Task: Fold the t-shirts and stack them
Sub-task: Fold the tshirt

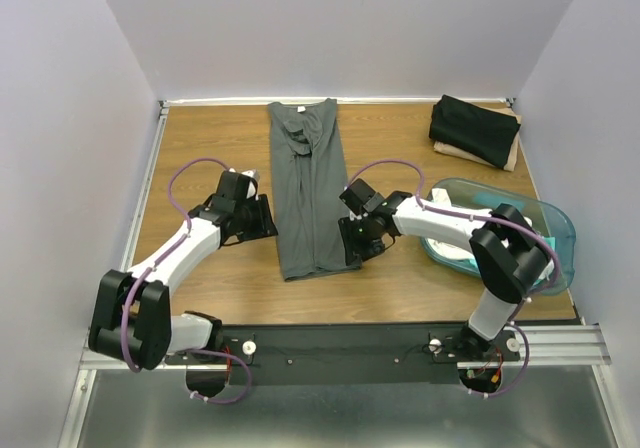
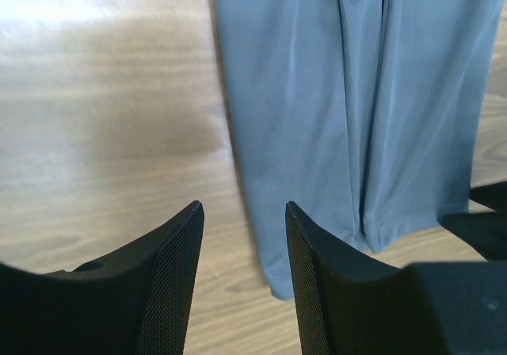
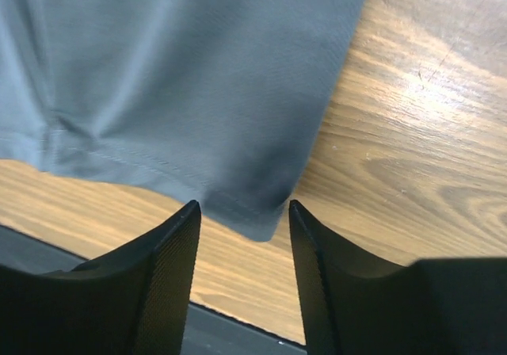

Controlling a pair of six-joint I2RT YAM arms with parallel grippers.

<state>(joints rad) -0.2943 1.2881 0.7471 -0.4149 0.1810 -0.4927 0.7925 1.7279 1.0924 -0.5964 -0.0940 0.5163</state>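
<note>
Top view: dark grey t-shirt (image 1: 308, 198) folded into long strip, frame centre. Left gripper (image 1: 262, 218) and right gripper (image 1: 352, 243) flank its lower end, likely for lengthwise fold.
Left wrist: jaws apart, empty; hem corner lower centre.
Right wrist: jaws apart; hem corner at gap, ungripped.

Both arms, same build. Left arm (image 1: 185, 243) and right arm (image 1: 440, 223): white tubular links between bulky matte-black joint housings (image 1: 130, 318). An exposed purple cable (image 1: 190, 173) loops along each arm, with more purple loops below the bases. Left pincer (image 2: 244, 212) and right pincer (image 3: 244, 208): two black fingers (image 2: 170, 284) each, inner faces finely cross-hatched, tips tapered. Bases sit on a black rail (image 1: 340, 340) bearing two small white knobs (image 1: 248, 347).
</note>
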